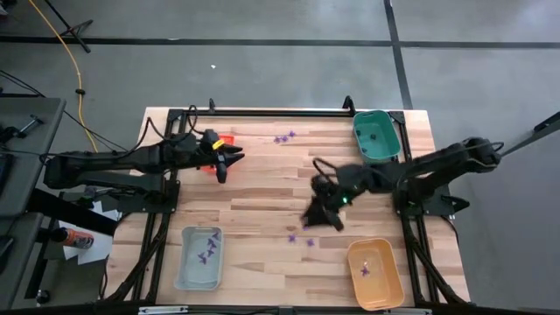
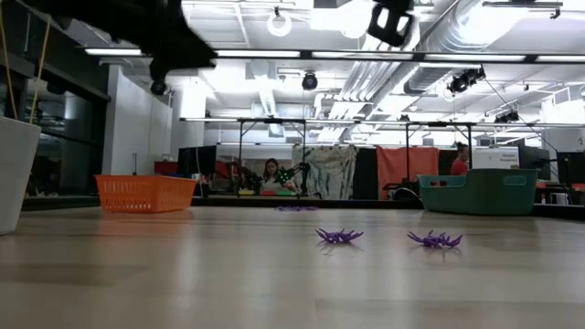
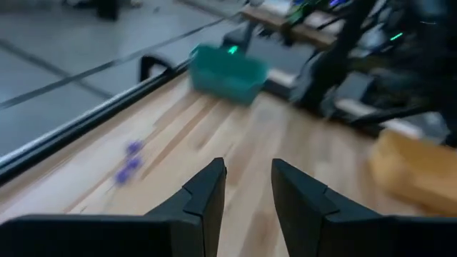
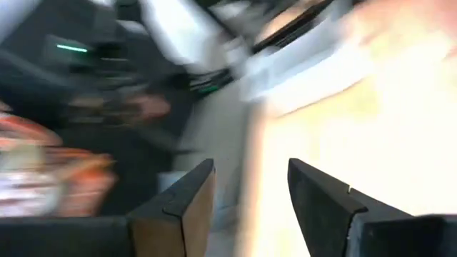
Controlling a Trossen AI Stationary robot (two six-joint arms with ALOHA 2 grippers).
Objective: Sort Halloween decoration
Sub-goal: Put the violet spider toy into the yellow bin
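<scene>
We have two purple pieces [image 1: 299, 239] lying loose on the bare wood near the middle of the table, between the pale blue tray [image 1: 199, 256] and the orange tray [image 1: 374, 273]; from table level they show as two spidery shapes side by side [image 2: 339, 236]. Another three sit near the far edge, between the red and green trays [image 1: 377, 136], and a few are already in the blue and orange trays.

Our right gripper [image 1: 322, 213] hangs just beside the middle pair with its fingers [image 4: 187, 203] parted and nothing between them. We judge this pair to be the next pick. To do it well we should settle on one piece, come straight down over it, and close only when the fingertips bracket its body, since the thin legs will likely slip or skid on the smooth wood. Keeping clear of its neighbour matters, as a nudge could scatter it.

Our left gripper [image 1: 223, 166] waits over the table's left part beside the red tray [image 1: 223, 139], fingers [image 3: 206, 200] narrowly apart and empty, facing the far three [image 3: 128, 164].
</scene>
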